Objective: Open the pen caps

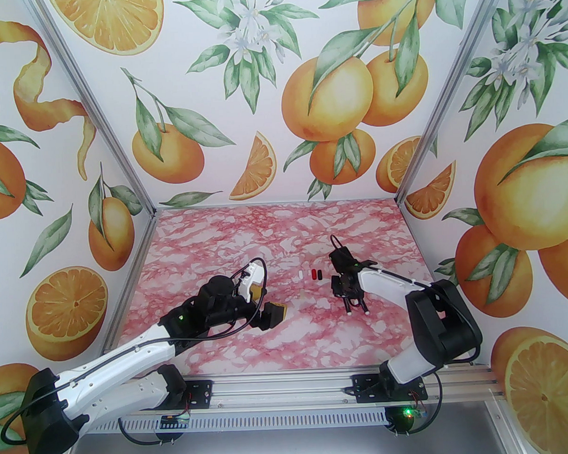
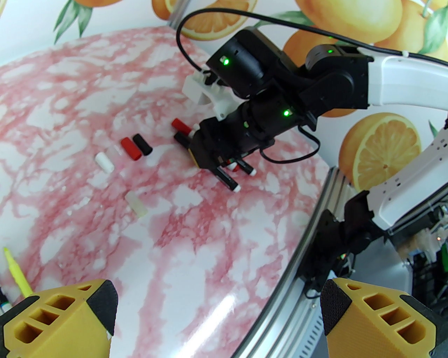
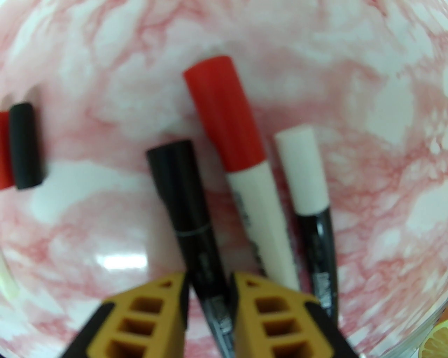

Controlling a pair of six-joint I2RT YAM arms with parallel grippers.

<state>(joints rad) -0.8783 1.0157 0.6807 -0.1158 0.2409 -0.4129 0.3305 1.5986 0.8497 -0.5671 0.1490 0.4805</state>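
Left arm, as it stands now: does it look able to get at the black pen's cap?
Probably yes. The left claw is open, and the black pen's cap sticks out bare beyond the right claw pinching its barrel. The red-capped pen lying close alongside leaves little finger room.

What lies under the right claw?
Three capped pens: a slim black pen with a black cap, gripped by the right claw; a white pen with a red cap; a black pen with a white cap. One finger covers the last two's lower barrels.
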